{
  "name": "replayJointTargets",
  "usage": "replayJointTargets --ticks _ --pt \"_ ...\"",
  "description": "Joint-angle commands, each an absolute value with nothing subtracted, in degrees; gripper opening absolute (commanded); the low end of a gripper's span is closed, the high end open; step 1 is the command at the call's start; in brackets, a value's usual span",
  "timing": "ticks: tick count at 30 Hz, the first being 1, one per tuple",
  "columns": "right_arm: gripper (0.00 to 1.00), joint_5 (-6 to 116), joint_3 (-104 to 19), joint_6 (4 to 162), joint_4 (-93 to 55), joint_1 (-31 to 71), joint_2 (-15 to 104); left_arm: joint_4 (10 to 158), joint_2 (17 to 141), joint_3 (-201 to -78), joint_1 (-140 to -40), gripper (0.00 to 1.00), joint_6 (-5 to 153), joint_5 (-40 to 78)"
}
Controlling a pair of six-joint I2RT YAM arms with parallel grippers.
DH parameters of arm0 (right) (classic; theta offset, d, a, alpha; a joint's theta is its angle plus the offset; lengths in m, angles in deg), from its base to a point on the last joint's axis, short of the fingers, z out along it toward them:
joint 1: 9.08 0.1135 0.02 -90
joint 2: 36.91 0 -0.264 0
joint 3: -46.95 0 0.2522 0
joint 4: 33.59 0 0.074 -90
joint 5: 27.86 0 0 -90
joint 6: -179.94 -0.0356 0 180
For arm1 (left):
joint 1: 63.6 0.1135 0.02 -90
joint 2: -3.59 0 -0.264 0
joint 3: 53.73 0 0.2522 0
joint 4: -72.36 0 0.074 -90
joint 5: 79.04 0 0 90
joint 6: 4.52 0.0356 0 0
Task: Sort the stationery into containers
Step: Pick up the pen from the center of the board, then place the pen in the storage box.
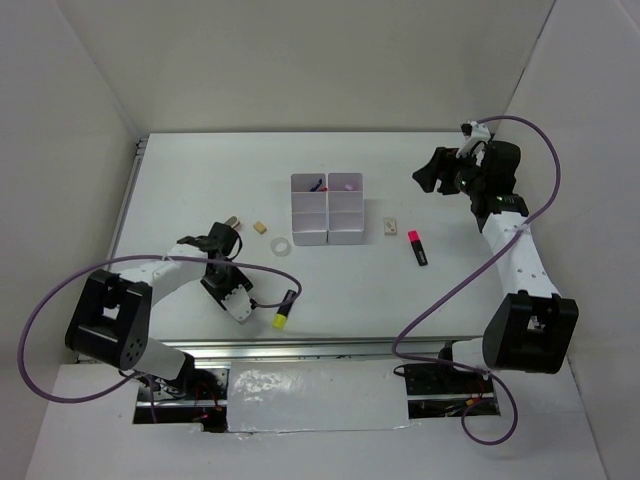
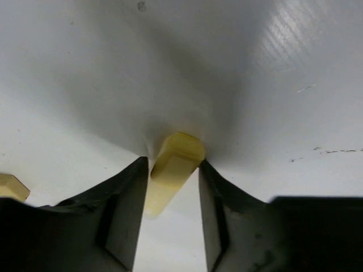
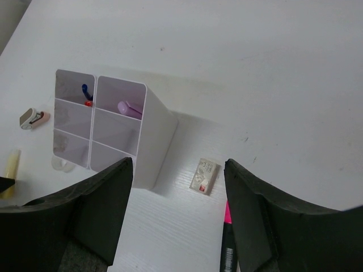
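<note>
In the left wrist view my left gripper (image 2: pixel 173 162) is closing on the far end of the pale yellow stick (image 2: pixel 176 156) between its fingertips, down at the table. In the top view this gripper (image 1: pixel 222 243) covers the stick. The stick also shows in the right wrist view (image 3: pixel 11 165), lying flat. The white containers (image 1: pixel 327 232) stand mid-table; a blue pen (image 3: pixel 87 96) and the lilac tube (image 3: pixel 128 108) lie in the far compartments. My right gripper (image 1: pixel 436 176) is open and empty, high above the table at the far right.
A yellow-black highlighter (image 1: pixel 284 311) lies near the front. A pink-black highlighter (image 1: pixel 417 247) and a small white labelled block (image 1: pixel 390 229) lie right of the containers. A clear tape ring (image 1: pixel 282 246), a tan eraser (image 1: pixel 259 228) and a small clip (image 1: pixel 236 222) lie left of them.
</note>
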State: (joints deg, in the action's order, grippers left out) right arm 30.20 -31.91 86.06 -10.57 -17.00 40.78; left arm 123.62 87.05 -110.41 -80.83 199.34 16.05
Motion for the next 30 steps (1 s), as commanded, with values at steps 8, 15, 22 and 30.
replayJointTargets --ticks 8,15,22,30 --pt "0.69 29.4 -31.7 86.5 -9.5 -16.9 39.6 131.6 89.3 -114.1 -82.1 0.37 247.2 27.0" --pt "0.68 29.3 -29.8 88.2 -8.6 -16.9 37.4 146.6 87.3 -131.7 -85.3 0.25 219.7 48.8" --pt "0.68 29.1 -29.0 88.5 -7.8 -17.3 36.4 140.0 81.6 -136.0 -86.9 0.00 193.8 63.2" --pt "0.68 29.3 -29.2 88.0 -7.0 -18.8 37.1 79.4 88.5 -145.5 -88.4 0.00 111.2 64.7"
